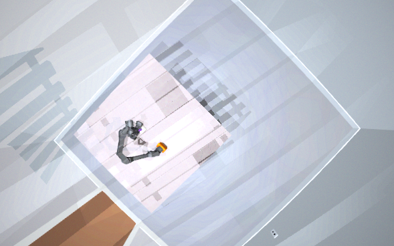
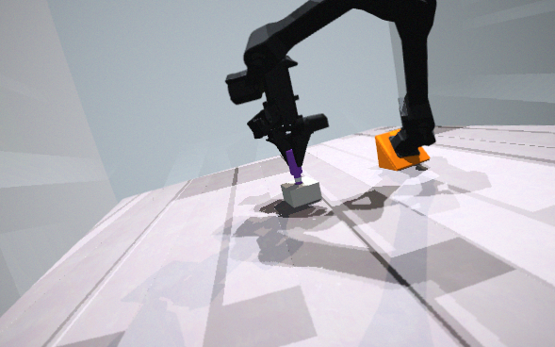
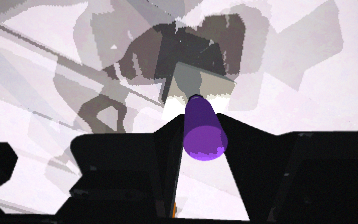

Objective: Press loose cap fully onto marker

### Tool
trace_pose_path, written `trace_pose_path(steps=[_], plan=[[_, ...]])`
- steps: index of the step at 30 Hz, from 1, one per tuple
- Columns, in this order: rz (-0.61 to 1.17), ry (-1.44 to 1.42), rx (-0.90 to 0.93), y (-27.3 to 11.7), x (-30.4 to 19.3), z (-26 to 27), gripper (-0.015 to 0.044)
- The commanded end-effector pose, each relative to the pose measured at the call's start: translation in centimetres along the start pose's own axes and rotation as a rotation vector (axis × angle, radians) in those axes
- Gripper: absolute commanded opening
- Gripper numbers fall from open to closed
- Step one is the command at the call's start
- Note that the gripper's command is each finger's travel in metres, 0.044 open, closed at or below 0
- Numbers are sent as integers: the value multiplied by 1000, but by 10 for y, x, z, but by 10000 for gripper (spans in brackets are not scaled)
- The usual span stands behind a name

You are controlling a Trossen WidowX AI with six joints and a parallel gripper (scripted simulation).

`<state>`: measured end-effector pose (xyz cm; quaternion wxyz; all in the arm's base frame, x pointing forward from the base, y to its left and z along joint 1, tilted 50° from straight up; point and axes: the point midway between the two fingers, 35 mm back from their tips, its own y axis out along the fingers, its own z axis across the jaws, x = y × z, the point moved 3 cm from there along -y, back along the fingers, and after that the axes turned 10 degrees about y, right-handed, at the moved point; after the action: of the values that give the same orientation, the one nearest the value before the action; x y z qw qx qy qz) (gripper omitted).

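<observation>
Standing over the marker (image 2: 298, 179), the purple cap (image 2: 293, 163) hides all but a short pale stretch of it above the grey holder block (image 2: 301, 192), which sits near the middle of the surface (image 2: 440, 264). The claw (image 2: 292, 152) pinches the cap by its upper end, pointing straight down. The black arm (image 2: 412, 71) arches high from its orange base (image 2: 389, 153), toward the far edge.
</observation>
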<state>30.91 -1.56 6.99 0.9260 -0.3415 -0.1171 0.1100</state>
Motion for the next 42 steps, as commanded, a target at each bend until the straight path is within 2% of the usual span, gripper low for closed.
trace_pose_path(steps=[1,4,21,24,29,33,37,42], plan=[[-4,4,3,1,0,0,0],[-4,4,3,1,0,0,0],[0,0,1,1,0,0,440],[-5,6,-3,-9,0,0,440],[-36,44,-25,-71,-3,1,440],[-38,45,-26,-74,-3,1,440],[-13,225,-8,-65,-3,-1,335],[-11,241,-6,-64,-3,-1,204]])
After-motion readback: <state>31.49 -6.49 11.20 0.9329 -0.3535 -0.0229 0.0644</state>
